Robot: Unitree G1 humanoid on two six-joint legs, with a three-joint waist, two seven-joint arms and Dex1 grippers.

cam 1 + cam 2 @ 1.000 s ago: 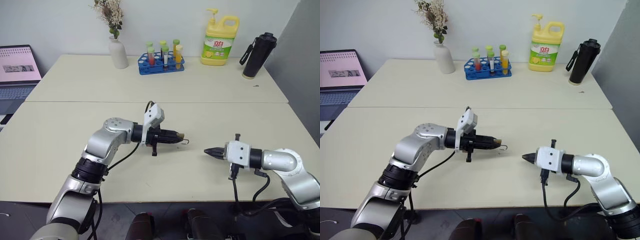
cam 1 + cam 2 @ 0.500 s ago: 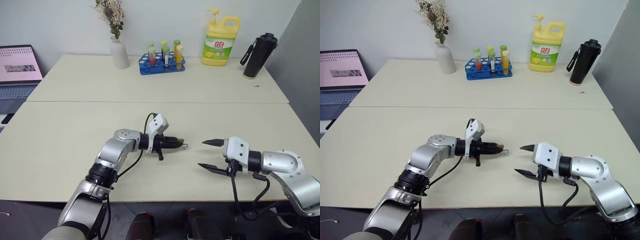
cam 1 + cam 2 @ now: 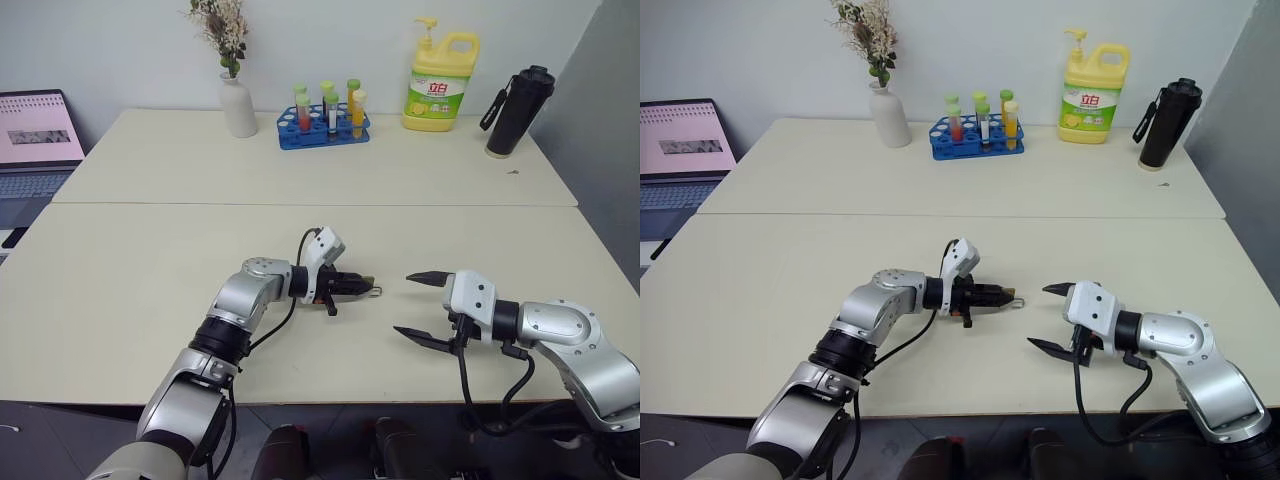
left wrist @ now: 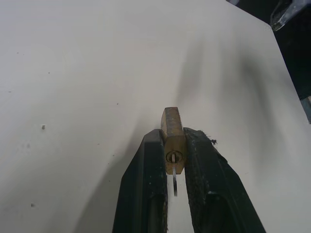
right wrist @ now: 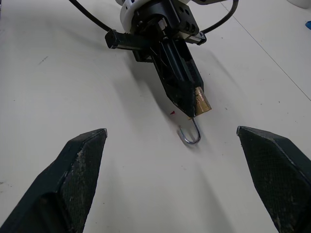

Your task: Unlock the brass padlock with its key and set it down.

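While the left jaws (image 4: pixel 173 160) pinch the brass padlock (image 4: pixel 173 138), the right jaws (image 3: pixel 419 306) gape (empty).

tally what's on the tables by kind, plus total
Brass padlock, clamped in the left gripper: 1
Key in the padlock: 1
Vase with dried flowers: 1
Test tube rack: 1
Yellow detergent bottle: 1
Black flask: 1
Laptop: 1
Total: 7
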